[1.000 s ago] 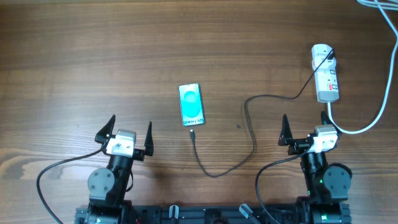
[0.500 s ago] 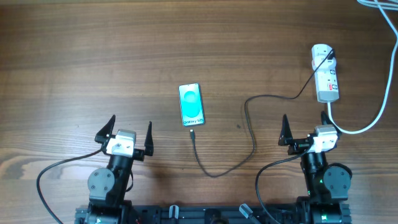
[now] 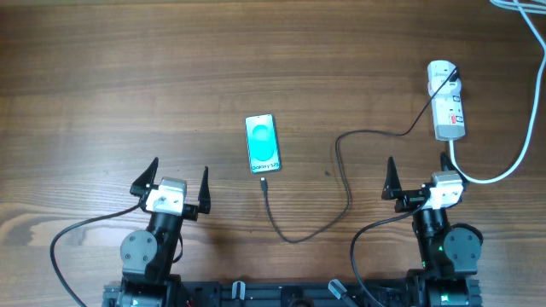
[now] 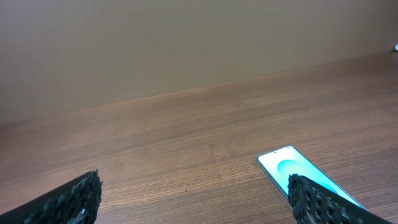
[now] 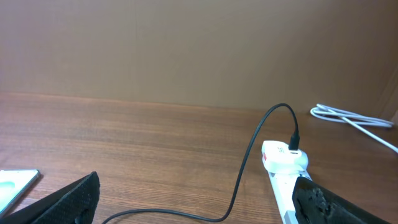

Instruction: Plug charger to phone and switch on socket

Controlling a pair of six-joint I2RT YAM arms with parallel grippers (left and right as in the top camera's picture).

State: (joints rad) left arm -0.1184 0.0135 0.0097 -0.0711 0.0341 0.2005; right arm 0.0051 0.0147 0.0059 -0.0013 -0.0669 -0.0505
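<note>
The phone (image 3: 263,143) lies screen-up. The charger (image 3: 345,170) runs from its black plug in the socket (image 3: 447,109), looping to a tip just beside the phone's near end. The left gripper (image 3: 179,168) and right gripper (image 3: 418,162) stand spread wide, empty.

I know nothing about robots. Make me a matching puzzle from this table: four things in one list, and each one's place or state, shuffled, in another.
Things
1. phone
2. socket
3. charger
4. left pincer

Places or states
A. open, holding nothing
B. white, on the far right of the table
C. teal screen up, in the middle
D. black, plugged in at one end, looping across the wood toward the teal screen

Pairs: 1-C, 2-B, 3-D, 4-A
</note>
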